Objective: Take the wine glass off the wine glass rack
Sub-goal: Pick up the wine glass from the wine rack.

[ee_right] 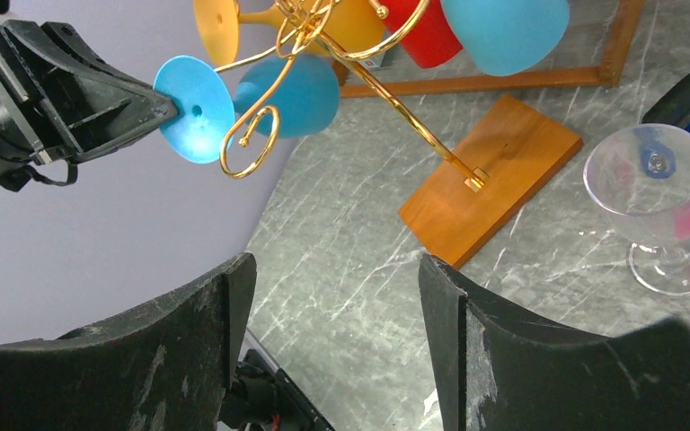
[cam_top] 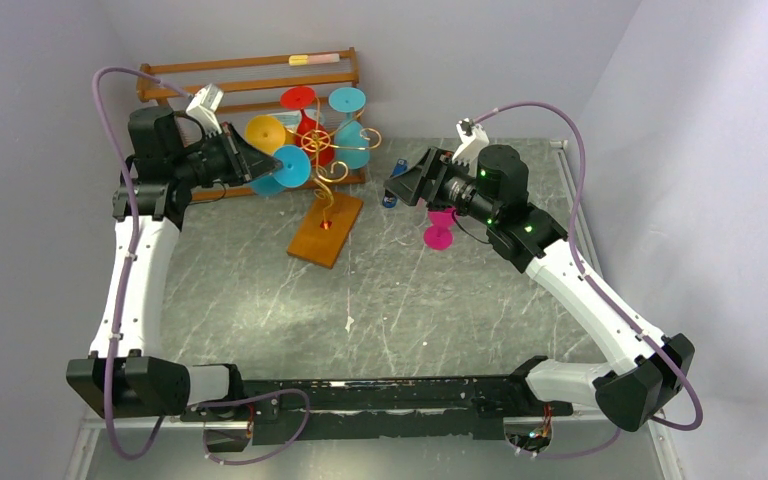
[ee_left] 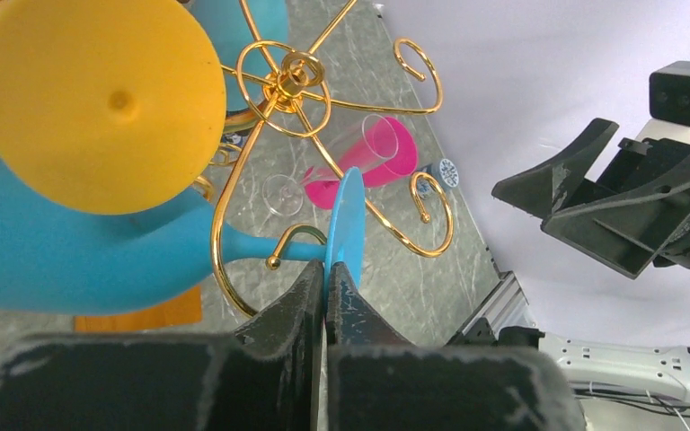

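Both arms have white shells on their long links, the left arm and the right arm alike, with chunky black housings at every joint. A mauve cable trails along each. Small green lights glow on the right arm's black wrist. The fingers are matte black, with edges scuffed grey.

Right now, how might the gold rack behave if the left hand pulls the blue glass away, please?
The wine glass rack looks top-heavy, with other glasses hung high over a small base, so it may tip or slide. The blue wine glass, pinched at its foot's edge by the left hand, might swivel.
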You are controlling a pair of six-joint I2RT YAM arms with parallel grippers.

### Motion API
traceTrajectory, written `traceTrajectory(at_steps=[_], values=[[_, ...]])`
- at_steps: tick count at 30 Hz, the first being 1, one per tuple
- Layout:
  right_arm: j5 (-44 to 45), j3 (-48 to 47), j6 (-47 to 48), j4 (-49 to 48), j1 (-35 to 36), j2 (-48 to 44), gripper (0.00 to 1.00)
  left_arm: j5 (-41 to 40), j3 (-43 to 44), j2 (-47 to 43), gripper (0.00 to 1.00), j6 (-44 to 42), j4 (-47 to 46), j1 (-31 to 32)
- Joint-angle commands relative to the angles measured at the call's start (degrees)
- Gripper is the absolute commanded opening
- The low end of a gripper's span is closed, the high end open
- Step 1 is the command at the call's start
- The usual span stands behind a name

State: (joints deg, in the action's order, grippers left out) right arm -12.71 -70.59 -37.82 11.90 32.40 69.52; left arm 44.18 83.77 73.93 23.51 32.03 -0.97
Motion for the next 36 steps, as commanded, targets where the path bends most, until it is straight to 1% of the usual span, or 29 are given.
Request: traceTrajectory(at_steps=[1, 5, 10, 16, 21, 28, 36], values=[[-0.8, 0.6, -0.7, -0.4, -0.2, -0.1, 0.71, 5.3, -3.3, -0.9, 0.05, 3.7, -1.7, -0.9], [-1.1, 0.5, -0.9, -0.4, -0.2, 0.3, 0.71, 7.8, -4.9, -1.3, 0.05, 7.1, -5.3, -1.2], [-1.3, 0.2, -1.0, -0.2, -0.2, 0.5, 0.71, 7.6, -4.9, -1.4, 0.05, 10.5, -6.5, -1.4], [-1.3, -0.2, -0.9, 0.1, -0.2, 0.7, 0.71, 10.9, -9.8, -2.6, 0.05, 19.1, -14.1, -1.9], [-1.5, -1.0, -0.3, 0.8, -0.2, 1.2, 0.71, 10.6, -11.0, -3.3, 0.05, 22.2, -15.5, -2.8], [-1.8, -1.7, 0.1, 1.4, -0.2, 1.5, 0.71, 12.1, -13.9, -4.0, 0.05, 29.3, -22.5, -4.0], [-2.0, -2.9, 1.1, 2.5, -0.2, 2.2, 0.71, 11.5, -16.5, -6.1, 0.05, 37.0, -28.3, -4.5]])
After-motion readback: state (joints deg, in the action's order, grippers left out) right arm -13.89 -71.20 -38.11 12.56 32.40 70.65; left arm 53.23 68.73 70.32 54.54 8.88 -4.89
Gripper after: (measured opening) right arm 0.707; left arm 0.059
